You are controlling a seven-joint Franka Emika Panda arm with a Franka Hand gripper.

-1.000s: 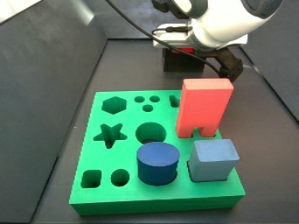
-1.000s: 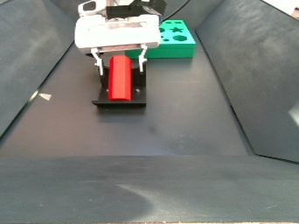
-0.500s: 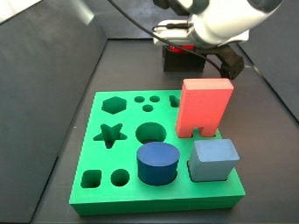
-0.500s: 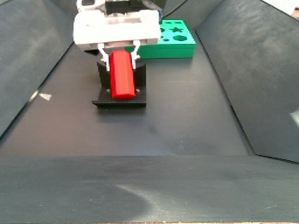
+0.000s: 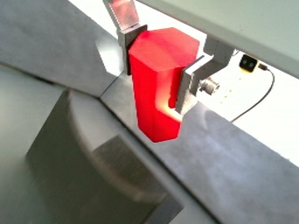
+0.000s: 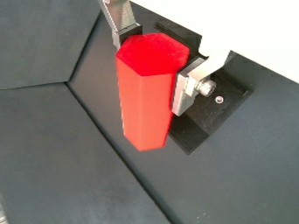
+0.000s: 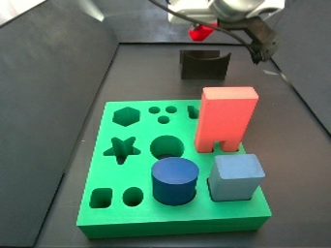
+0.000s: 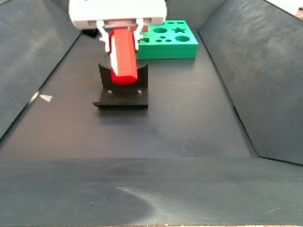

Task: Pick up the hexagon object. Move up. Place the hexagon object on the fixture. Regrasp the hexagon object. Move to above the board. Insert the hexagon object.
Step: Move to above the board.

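Hexagon peg looks light, hard and smooth; my claw squeezes its top end, fixture just below it.

The gripper is cut off by the upper edge in both side views, so only its lower body is seen. In a side view, the hexagon object is shown only as a small red tip below the gripper; its length is hidden there. In both wrist views the fingers are partly covered by the hexagon object, and their pads cannot be made out. The board is partly hidden behind the gripper in a side view.
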